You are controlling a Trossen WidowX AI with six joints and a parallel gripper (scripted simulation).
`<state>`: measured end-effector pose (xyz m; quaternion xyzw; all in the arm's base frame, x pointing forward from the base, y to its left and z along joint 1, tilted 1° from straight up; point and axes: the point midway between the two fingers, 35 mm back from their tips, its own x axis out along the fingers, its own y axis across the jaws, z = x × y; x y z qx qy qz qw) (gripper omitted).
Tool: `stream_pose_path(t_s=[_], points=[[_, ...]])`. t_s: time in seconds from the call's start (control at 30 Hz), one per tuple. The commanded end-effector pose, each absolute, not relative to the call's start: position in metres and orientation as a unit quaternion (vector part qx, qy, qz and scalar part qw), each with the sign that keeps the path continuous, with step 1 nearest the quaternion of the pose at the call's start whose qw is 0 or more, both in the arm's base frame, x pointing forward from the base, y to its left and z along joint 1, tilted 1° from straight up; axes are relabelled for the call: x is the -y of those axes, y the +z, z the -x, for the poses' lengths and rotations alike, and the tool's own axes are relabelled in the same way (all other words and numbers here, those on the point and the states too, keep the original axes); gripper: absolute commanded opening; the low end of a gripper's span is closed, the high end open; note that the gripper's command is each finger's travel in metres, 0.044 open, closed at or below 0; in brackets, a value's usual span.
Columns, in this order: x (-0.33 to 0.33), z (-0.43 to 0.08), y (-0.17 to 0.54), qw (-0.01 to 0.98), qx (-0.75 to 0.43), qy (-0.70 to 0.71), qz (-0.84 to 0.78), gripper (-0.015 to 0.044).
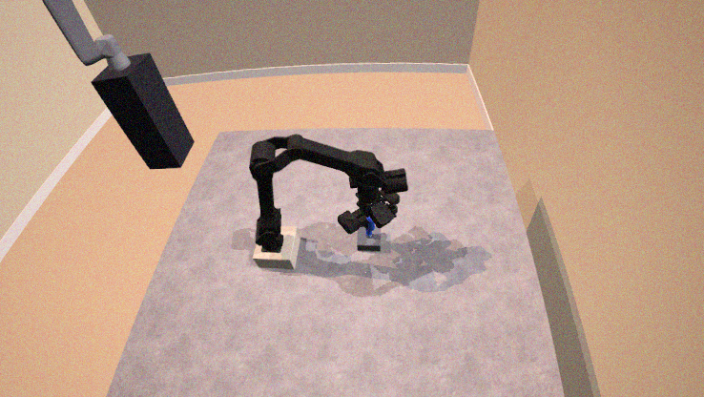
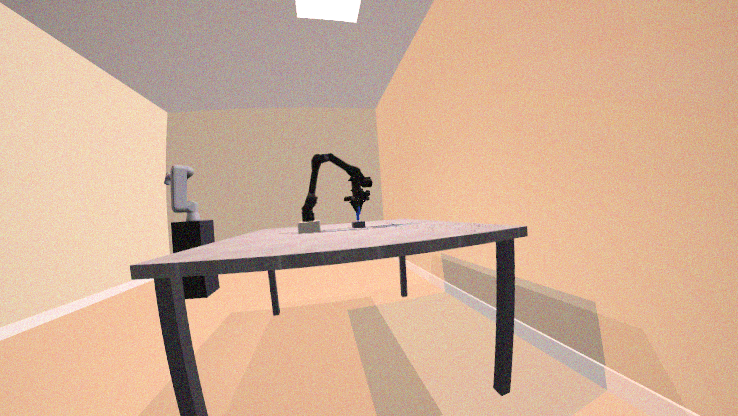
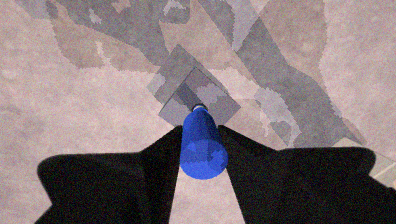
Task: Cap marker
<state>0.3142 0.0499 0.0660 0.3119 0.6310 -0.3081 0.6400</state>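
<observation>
My gripper [image 1: 368,219] [image 2: 358,207] [image 3: 200,130] is shut on the blue cap [image 3: 203,159], directly above the holder block. The dark grey holder block [image 1: 368,247] [image 2: 358,224] [image 3: 223,106] stands on the table under the fingers. The blue marker [image 2: 358,216] stands upright in it, in line below the cap. In the top and exterior views the blue of cap and marker runs together with no gap that I can make out. In the wrist view the cap hides most of the marker; a small dark-rimmed pale part shows at its far end. How far on the cap sits is not clear.
The arm's pale base block [image 1: 274,256] [image 2: 309,227] stands left of the holder on the grey table [image 1: 315,344] [image 2: 330,242]. A black pedestal [image 1: 142,113] [image 2: 192,240] with a grey arm [image 1: 81,36] [image 2: 179,188] stands off the table at the left.
</observation>
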Motion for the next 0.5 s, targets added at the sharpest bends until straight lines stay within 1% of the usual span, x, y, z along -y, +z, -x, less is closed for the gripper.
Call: stream_pose_path(t_s=[0.0, 0.47], points=[[-0.050, -0.312, 0.056, 0.636, -0.635, -0.311, -0.311, 0.0000], [-0.049, -0.310, 0.034, 0.636, -0.635, -0.311, -0.311, 0.0000]])
